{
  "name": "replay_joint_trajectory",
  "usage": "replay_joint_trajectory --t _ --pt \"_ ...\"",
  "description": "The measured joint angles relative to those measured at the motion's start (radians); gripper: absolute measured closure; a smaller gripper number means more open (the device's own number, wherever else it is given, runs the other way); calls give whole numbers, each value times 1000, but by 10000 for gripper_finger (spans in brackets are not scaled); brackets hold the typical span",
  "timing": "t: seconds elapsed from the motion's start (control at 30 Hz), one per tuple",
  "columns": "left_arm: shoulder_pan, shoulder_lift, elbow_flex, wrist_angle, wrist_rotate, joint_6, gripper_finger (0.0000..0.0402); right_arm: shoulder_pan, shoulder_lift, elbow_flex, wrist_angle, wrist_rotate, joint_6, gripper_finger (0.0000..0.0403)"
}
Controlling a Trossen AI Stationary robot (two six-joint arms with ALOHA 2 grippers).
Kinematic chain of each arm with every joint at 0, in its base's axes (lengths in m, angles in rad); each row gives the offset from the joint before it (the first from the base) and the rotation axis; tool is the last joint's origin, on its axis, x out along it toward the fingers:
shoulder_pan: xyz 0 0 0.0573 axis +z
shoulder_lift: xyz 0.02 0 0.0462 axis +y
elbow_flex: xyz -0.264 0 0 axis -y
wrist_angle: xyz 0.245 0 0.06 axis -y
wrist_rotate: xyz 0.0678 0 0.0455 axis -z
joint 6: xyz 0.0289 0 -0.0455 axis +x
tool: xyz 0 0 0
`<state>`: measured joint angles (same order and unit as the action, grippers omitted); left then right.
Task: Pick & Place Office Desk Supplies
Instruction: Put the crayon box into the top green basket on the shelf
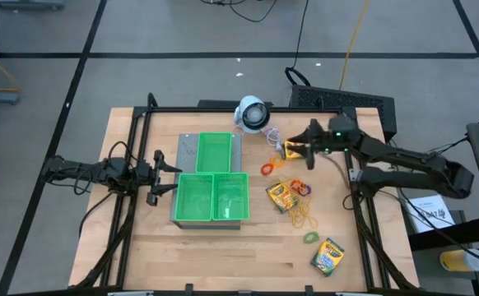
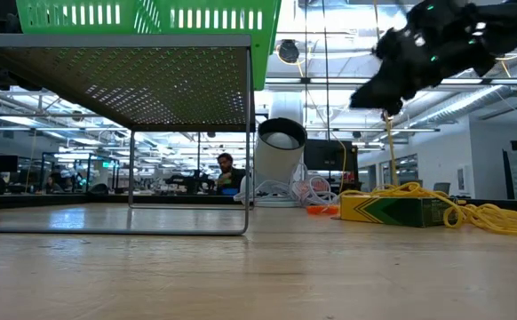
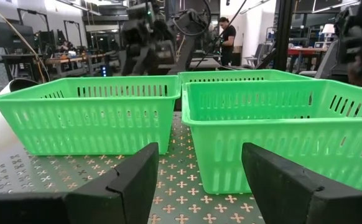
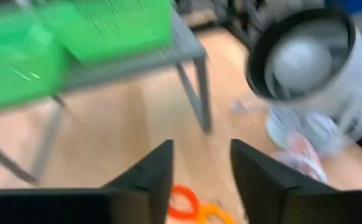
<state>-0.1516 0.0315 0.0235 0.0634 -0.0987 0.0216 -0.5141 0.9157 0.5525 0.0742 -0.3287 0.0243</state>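
I see a wooden table [image 1: 223, 247] with a gray metal stand [image 1: 183, 156] on it. Three green trays [image 1: 213, 197] sit on the stand. Behind them is a white round device [image 1: 253, 113] with a cord.

My left gripper [image 1: 164, 174] waits beside the stand, its fingers spread apart and holding nothing.

My right gripper [image 1: 299, 148] hangs above the table near the white device. Its fingers [image 4: 153, 171] have a gap between them and nothing is in it.

One crayon box [image 1: 291, 150] is right by the right gripper. A second crayon box [image 1: 281, 197] lies in the middle, touching yellow rubber bands [image 1: 302, 217]. A third crayon box [image 1: 328, 256] lies near the front edge.

An orange rubber band [image 1: 269, 168] lies between the trays and the right gripper. A green rubber band [image 1: 310, 238] lies near the third box.
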Motion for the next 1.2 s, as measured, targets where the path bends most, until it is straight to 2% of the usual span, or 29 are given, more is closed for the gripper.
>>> replay_joint_trajectory --t 0.17,0.37,0.77,0.97,1.07,1.2 --pt "0 0 0 0 0 0 160 109 161 50 -115 196 -147 175" --pt "0 0 0 0 0 0 160 203 311 102 -278 484 -330 161" --pt "0 0 0 0 0 0 160 176 477 106 -300 523 -386 166" --pt "0 0 0 0 0 0 160 173 553 109 -265 570 -423 214" --pt "0 0 0 0 0 0 160 173 582 110 -262 571 -430 266" --pt "0 0 0 0 0 -6 160 174 597 108 -263 590 -406 355"
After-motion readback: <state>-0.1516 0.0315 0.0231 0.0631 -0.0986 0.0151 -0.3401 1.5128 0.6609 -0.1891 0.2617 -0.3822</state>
